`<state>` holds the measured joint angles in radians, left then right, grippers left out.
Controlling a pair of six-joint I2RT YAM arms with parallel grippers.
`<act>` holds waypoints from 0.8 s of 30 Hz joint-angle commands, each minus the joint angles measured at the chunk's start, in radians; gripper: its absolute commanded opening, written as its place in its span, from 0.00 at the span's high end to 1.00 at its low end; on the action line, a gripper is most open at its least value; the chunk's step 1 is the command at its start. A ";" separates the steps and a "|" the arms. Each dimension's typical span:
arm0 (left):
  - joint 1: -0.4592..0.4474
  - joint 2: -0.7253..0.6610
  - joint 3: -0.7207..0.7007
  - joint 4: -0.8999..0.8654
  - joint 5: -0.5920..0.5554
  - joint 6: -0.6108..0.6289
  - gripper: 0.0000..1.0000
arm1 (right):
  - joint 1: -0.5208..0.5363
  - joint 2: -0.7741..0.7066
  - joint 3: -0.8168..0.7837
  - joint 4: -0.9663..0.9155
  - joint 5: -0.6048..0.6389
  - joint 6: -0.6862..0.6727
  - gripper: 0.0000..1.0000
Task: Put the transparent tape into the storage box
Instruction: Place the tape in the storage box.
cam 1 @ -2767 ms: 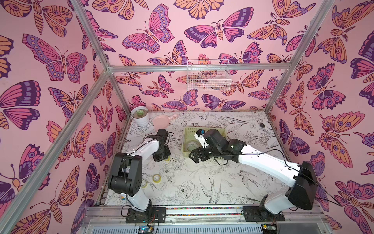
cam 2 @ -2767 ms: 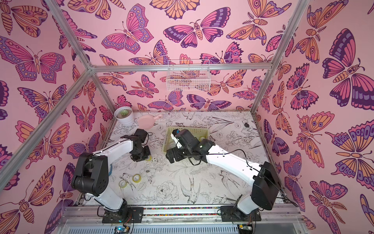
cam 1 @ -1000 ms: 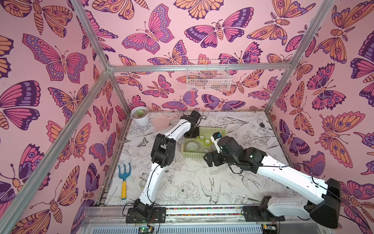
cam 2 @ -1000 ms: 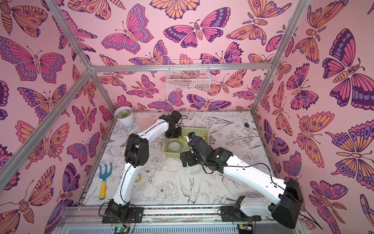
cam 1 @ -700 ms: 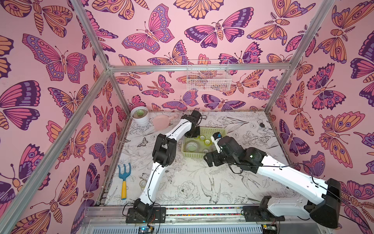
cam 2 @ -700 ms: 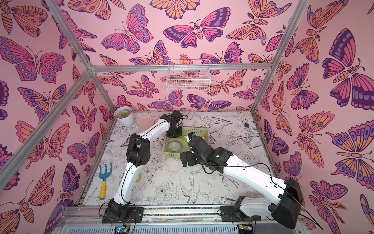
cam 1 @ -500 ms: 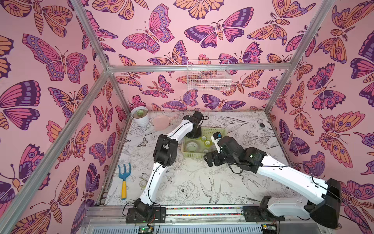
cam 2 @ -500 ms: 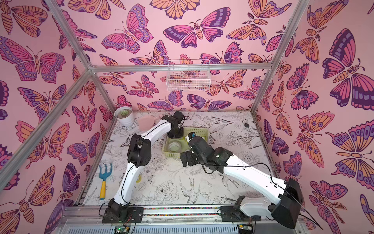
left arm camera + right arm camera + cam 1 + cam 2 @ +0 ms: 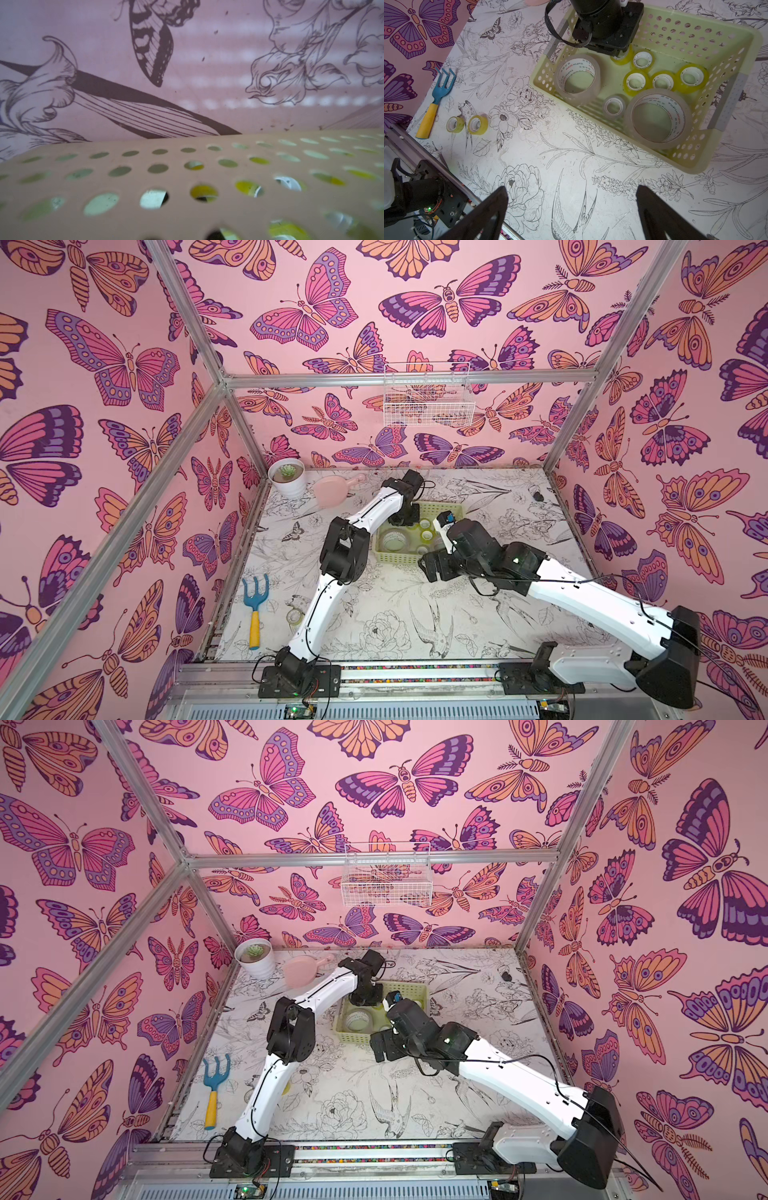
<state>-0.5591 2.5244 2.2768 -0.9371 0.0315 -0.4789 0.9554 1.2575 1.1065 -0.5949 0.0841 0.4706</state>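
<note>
Reaching down into the far left corner of the storage box, is the left gripper carrying anything? one asks.

Its jaws are closed, the other answers, and a small yellowish roll sits right under them, but whether they pinch it cannot be told. The right gripper is spread wide and empty, hovering over the table just on the near side of the box.

And what is left outside?

A paler roll and a yellow roll lie side by side near the table's front left edge, just beside the garden fork. They are well apart from the right gripper, off toward the base of the left arm, which is probably the nearer one.

Which way do they lie?

Their core holes show toward the right wrist camera. Flat or on edge is hard to tell.

The surroundings?

A flat sheet printed with flowers and birds, open between those rolls and the box, closed in by butterfly walls. Inside the box lie two large clear rolls and a cluster of small rolls.
</note>
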 commanded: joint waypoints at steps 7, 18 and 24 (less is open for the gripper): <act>-0.013 0.043 0.006 -0.030 0.015 -0.016 0.82 | -0.006 -0.018 -0.021 -0.016 0.004 0.003 0.01; -0.013 -0.055 -0.013 -0.041 0.006 -0.021 0.59 | -0.006 -0.023 -0.026 -0.009 0.005 0.002 0.01; -0.010 -0.161 -0.054 -0.047 -0.021 -0.023 0.47 | -0.006 -0.024 -0.022 -0.008 0.009 -0.002 0.01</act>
<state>-0.5690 2.4615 2.2478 -0.9546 0.0322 -0.5026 0.9554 1.2499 1.0885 -0.5945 0.0849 0.4706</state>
